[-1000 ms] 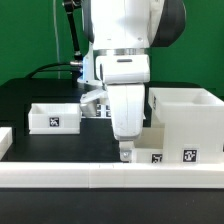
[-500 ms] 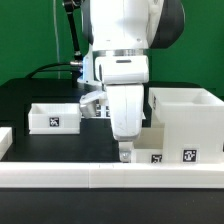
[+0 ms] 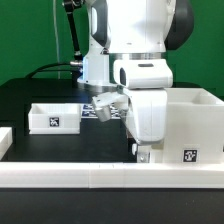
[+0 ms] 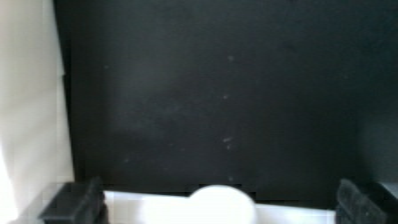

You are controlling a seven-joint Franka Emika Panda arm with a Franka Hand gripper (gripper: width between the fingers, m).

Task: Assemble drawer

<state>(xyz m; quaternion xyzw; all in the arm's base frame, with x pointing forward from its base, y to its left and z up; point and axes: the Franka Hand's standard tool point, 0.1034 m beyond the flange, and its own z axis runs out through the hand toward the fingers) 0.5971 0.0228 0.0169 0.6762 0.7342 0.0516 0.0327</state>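
I see the pincer [image 4: 219, 207] spread wide, its dark fingers [image 4: 75, 203] far apart with a white rounded part [image 4: 217, 196] between them; in the exterior view it hangs low against the big drawer box [image 3: 190, 120]; the small drawer box [image 3: 55, 117] sits on the black worktop [image 3: 30, 95], toward the exterior view's left.

Matt white drawer box [image 3: 192, 118] on a dull black counter [image 3: 22, 95]
The arm casing [image 3: 135, 25] looks like smooth, glossy white plastic.
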